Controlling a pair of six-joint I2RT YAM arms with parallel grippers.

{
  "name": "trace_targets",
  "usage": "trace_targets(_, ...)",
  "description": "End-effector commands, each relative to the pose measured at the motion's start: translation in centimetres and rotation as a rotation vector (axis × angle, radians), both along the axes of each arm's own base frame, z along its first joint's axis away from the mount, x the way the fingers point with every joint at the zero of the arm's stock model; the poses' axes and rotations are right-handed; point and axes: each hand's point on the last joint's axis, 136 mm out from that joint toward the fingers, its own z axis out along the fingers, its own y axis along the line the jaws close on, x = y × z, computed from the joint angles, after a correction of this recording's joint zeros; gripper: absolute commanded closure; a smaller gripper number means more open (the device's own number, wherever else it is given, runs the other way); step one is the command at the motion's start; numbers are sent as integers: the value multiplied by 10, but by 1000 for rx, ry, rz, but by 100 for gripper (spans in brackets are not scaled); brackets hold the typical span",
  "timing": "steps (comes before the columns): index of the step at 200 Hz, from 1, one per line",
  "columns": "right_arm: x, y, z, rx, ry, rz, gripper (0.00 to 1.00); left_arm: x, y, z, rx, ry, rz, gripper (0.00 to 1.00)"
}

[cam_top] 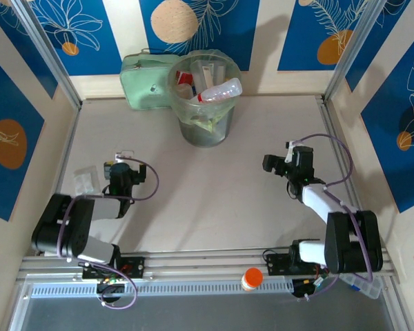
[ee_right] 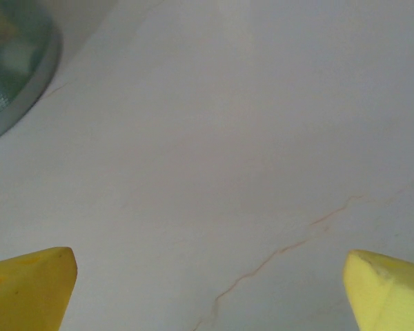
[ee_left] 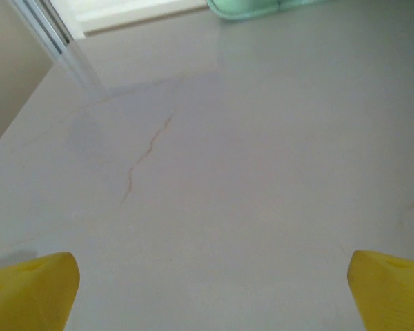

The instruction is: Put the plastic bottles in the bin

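Several small plastic bottles (cam_top: 219, 90), clear and labelled, are piled inside the round translucent grey-green bin (cam_top: 208, 132) with its pale green liner. One clear bottle with a red cap lies across the top of the heap. No bottle lies on the pale table (cam_top: 207, 200) in front of the bin, so the task looks finished or all but finished. One doubt remains: a small translucent scrap (cam_top: 86, 181) far to the front-left of the bin, too indistinct to name.

The left claw (cam_top: 122, 160) hangs front-left of the bin and the right claw (cam_top: 281, 163) front-right, both well apart from it, both spread wide and holding nothing.

The overhead view alone gives the bin's contents, the flat mint-green case (cam_top: 143, 83) just behind and left of the bin, and the orange-capped white jar (cam_top: 252, 278) far in front of it on the near rail. The left wrist view adds the yellow fingertips (ee_left: 31, 289) wide over bare table with a thin brown hairline mark, and the case's edge (ee_left: 248, 7). The right wrist view catches the bin's base (ee_right: 14, 69) at its upper left corner.
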Motion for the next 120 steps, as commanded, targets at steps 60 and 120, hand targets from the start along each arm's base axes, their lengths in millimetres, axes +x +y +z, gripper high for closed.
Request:
trace_targets(60, 24, 10, 14, 11, -338, 170, 1, 24, -4, 12, -85, -77, -88, 1)
trace_targets(120, 37, 15, 2, -69, -277, 146, 1, 26, -25, 11, -103, -53, -220, 1)
